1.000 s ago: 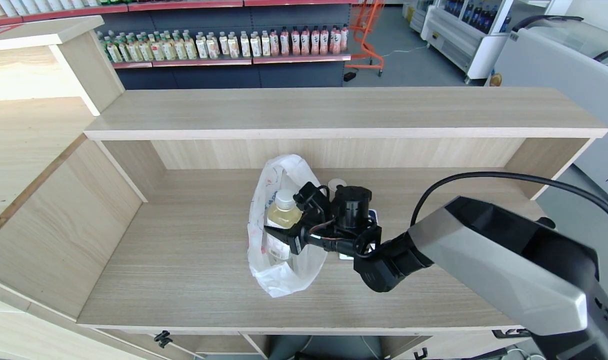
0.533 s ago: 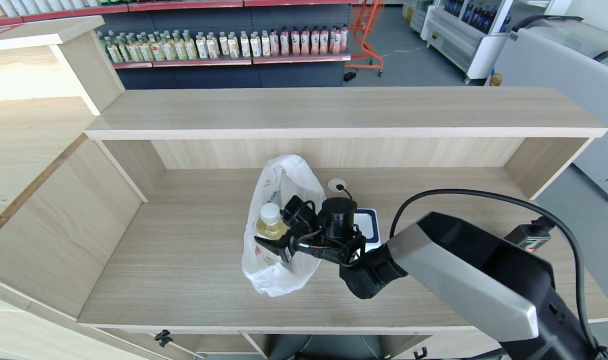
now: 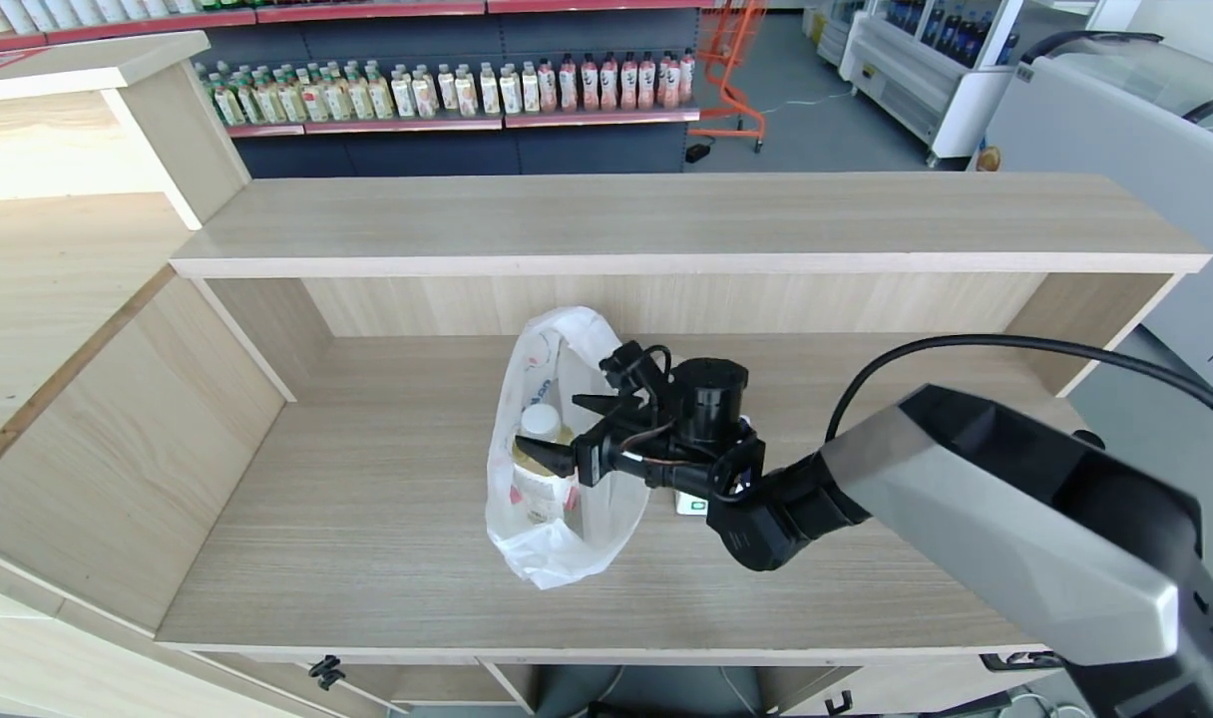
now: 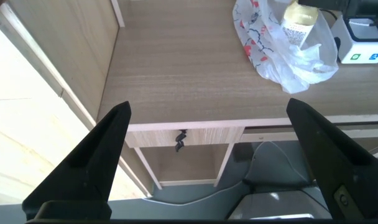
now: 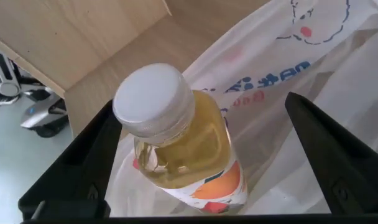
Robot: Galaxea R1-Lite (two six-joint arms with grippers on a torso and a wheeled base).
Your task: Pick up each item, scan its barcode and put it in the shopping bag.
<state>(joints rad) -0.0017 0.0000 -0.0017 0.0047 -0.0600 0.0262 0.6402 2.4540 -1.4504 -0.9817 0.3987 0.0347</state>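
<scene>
Bagging nearly done: the right gripper (image 3: 549, 427), jaws spread wide and empty, hovers over the drink bottle (image 3: 542, 491) standing (cap up) inside the shopping bag (image 3: 555, 560), so a clean upward retreat looks due next.

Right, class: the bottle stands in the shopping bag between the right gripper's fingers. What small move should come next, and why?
Probably lift the right gripper straight up, clear of the shopping bag. It is wide open and apart from the bottle, which stands inside the bag, so the placing looks done.
</scene>
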